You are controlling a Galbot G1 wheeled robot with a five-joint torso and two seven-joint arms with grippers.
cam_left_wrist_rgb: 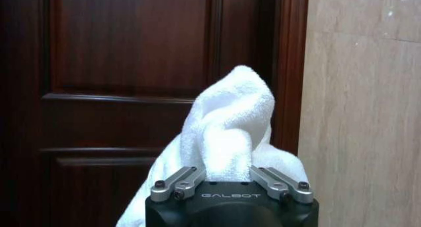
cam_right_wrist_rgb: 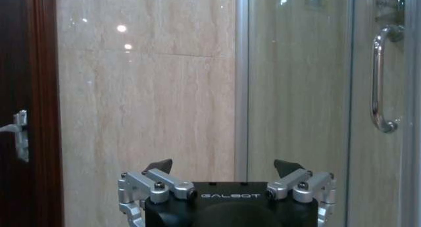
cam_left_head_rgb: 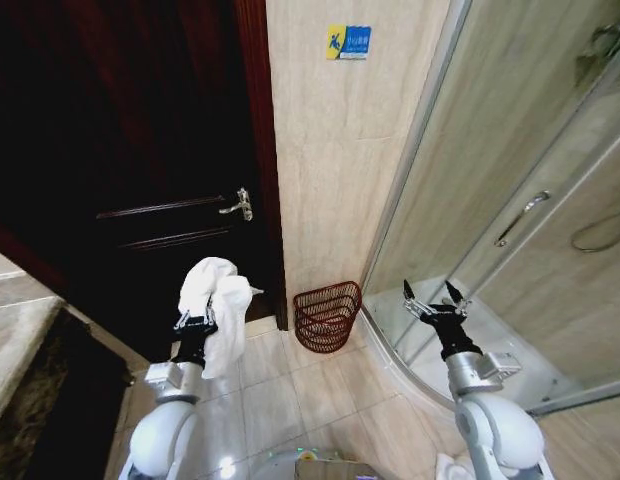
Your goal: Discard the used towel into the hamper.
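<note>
A white towel (cam_left_head_rgb: 218,305) hangs bunched from my left gripper (cam_left_head_rgb: 197,318), which is shut on it and held up in front of the dark wooden door. In the left wrist view the towel (cam_left_wrist_rgb: 227,133) rises in a peak between the fingers and drapes down past them. The hamper (cam_left_head_rgb: 328,315), a small reddish-brown openwork basket, stands on the floor tiles against the beige wall, to the right of the towel and lower. My right gripper (cam_left_head_rgb: 432,298) is raised beside the shower glass, open, with nothing between its fingertips (cam_right_wrist_rgb: 159,166).
The dark door (cam_left_head_rgb: 140,150) with its metal handle (cam_left_head_rgb: 238,205) fills the left. A glass shower enclosure (cam_left_head_rgb: 510,200) with a curved base and a chrome handle (cam_right_wrist_rgb: 378,79) stands on the right. A stone counter edge (cam_left_head_rgb: 15,330) lies at far left. Beige floor tiles (cam_left_head_rgb: 290,400) stretch before the hamper.
</note>
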